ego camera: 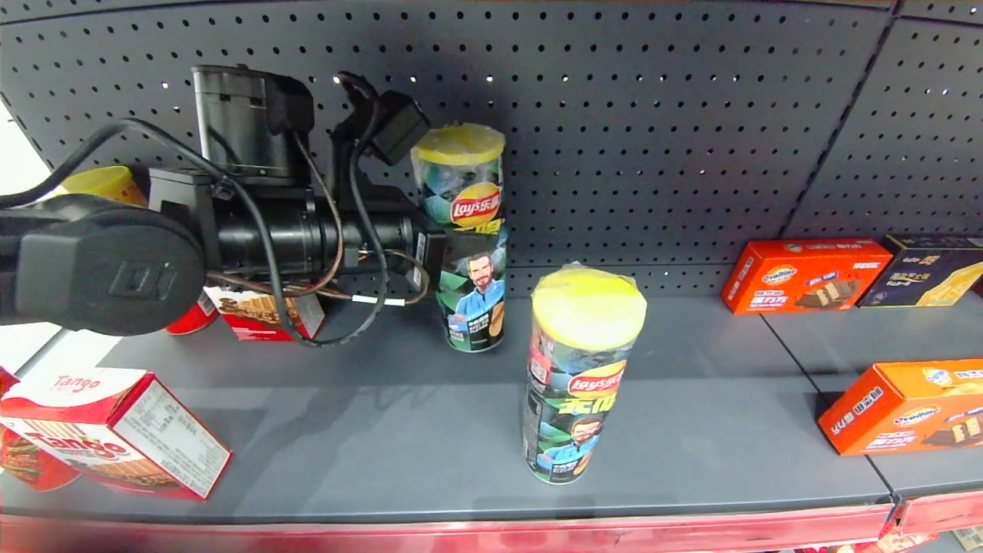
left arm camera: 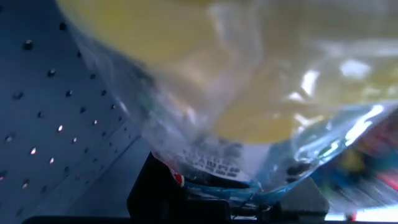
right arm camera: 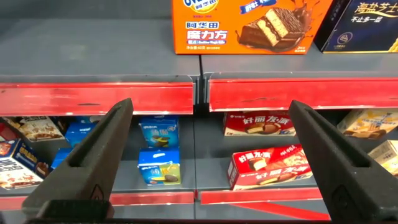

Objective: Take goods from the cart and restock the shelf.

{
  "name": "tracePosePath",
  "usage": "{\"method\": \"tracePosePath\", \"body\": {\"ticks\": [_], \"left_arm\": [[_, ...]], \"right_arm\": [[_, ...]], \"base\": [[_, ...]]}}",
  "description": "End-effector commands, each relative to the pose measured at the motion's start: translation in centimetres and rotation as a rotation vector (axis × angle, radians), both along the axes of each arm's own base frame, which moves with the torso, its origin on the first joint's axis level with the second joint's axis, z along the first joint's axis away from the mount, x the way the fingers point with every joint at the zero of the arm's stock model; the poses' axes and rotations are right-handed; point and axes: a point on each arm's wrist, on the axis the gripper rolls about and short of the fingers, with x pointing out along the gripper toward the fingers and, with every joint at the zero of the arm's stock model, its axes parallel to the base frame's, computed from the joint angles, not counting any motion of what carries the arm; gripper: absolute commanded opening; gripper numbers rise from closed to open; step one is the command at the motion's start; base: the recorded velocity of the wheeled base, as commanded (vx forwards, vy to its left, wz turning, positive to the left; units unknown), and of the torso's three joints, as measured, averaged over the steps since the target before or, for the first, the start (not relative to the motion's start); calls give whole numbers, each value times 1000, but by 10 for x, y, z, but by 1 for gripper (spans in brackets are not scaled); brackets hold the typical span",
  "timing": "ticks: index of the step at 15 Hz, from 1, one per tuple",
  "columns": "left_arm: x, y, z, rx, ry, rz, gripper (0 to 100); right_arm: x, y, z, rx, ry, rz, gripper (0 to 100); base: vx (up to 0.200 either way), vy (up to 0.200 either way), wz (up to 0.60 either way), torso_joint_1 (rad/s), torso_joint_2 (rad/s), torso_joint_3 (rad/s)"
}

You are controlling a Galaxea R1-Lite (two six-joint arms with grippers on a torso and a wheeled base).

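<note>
Two chip cans are in view: the front can (ego camera: 580, 384) stands on the shelf near its edge, the back can (ego camera: 461, 192) is held deep inside, with the left pincer (ego camera: 449, 257) closed around its middle. Placing seems almost done; next this pincer should make sure the can is down, loosen and retreat without tipping it. The right pincer (right arm camera: 210, 109) gapes wide, empty.

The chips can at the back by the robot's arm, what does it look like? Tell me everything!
The chips can is a tall round tube with a yellow lid, wrapped in shiny clear plastic. Its label is green and blue, with a red-and-yellow badge and a picture of a man. It is held upright at the back of the grey shelf, close to the pegboard wall. The left gripper is clamped around its middle. Whether its base rests on the shelf cannot be told.
</note>
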Motion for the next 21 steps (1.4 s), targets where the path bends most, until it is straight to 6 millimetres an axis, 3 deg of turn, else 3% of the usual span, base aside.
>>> {"method": "tracePosePath", "body": {"ticks": [1, 9, 21], "left_arm": [[13, -7, -11, 11, 20, -6, 0], [40, -23, -32, 14, -15, -23, 0], [60, -38, -51, 28, -65, -60, 0]], "right_arm": [[0, 0, 0, 1, 4, 0, 100], [0, 0, 0, -1, 3, 0, 100], [0, 0, 0, -1, 3, 0, 100]], "base": [[0, 0, 0, 0, 0, 0], [0, 0, 0, 0, 0, 0], [0, 0, 0, 0, 0, 0]]}}
